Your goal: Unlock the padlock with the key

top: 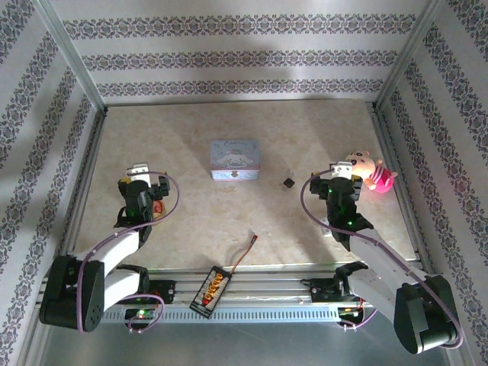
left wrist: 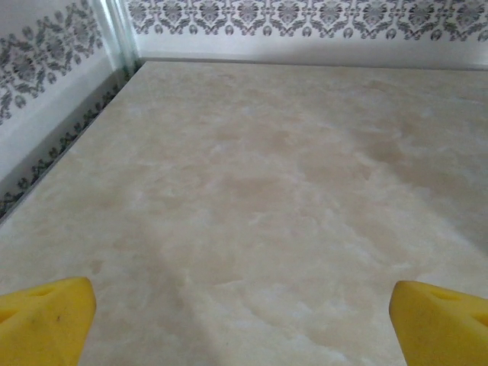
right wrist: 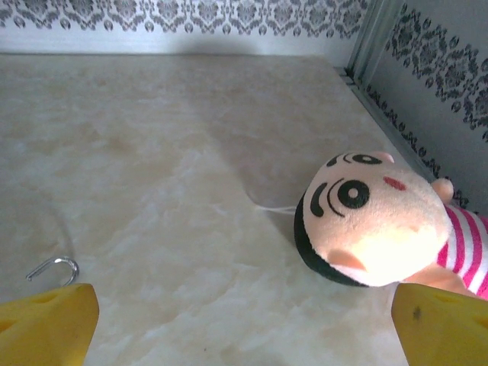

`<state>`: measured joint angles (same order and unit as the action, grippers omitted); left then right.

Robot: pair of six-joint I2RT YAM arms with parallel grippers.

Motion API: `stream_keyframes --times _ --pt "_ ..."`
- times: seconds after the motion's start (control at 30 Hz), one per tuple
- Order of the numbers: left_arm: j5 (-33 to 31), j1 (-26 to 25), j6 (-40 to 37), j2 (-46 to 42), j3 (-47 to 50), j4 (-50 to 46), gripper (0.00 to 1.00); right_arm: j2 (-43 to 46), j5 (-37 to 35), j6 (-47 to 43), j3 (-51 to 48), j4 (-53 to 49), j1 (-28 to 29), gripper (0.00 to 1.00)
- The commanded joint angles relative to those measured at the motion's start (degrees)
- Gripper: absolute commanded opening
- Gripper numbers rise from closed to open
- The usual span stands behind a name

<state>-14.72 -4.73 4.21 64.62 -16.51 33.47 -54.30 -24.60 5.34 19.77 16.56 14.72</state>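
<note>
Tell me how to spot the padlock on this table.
Start at the pale-blue tin in the centre. Right of it, before the pink doll, lies the padlock: tiny and dark, with a thin metal loop, far smaller than either neighbour.

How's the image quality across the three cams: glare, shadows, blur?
Top view: soft light, uneven shadows on the back wall, the padlock just a tiny dark speck. Left wrist view: table pale and washed out, yellow fingers blurred in the corners. Right wrist view: doll soft and bright, thin metal loop legible.
</note>
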Motion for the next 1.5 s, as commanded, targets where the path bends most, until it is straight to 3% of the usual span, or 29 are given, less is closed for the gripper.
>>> stream_keyframes --times 0.0,0.23,0.47,0.67,0.77,0.83,1.13,1.47 --pt "4.04 1.54 -3.3 3.32 -0.26 8.66 0.99 -0.09 0.32 -2.92 -1.75 5.76 -0.79 0.98" --pt "6.77 2.67 -4.48 11.17 0.01 17.28 0.99 0.2 0.47 -2.66 -2.84 6.88 -2.21 0.98" --pt "13.88 3.24 -5.27 20.71 0.0 26.61 0.99 -1.34 1.02 -1.44 -4.11 9.69 -4.08 0.98" --pt "20.61 3.37 -7.89 26.69 -2.46 27.2 0.99 -2.75 3.24 -2.24 -5.6 13.8 -4.99 0.98" --pt "22.87 5.32 -5.9 26.27 -5.11 21.29 0.99 -3.5 5.04 -2.92 -6.61 16.84 -5.78 0.98" --pt "19.58 6.05 -3.83 26.48 -6.06 20.12 0.99 -4.4 6.5 -3.56 -7.39 19.61 -6.55 0.98" --pt "18.95 6.07 -3.84 26.52 -5.65 20.92 0.99 -12.09 13.65 -5.08 -9.49 34.14 -10.34 0.98" --pt "19.71 6.09 -4.12 26.52 -5.77 20.75 0.99 -31.74 17.78 -3.55 -7.63 52.31 -12.44 0.98"
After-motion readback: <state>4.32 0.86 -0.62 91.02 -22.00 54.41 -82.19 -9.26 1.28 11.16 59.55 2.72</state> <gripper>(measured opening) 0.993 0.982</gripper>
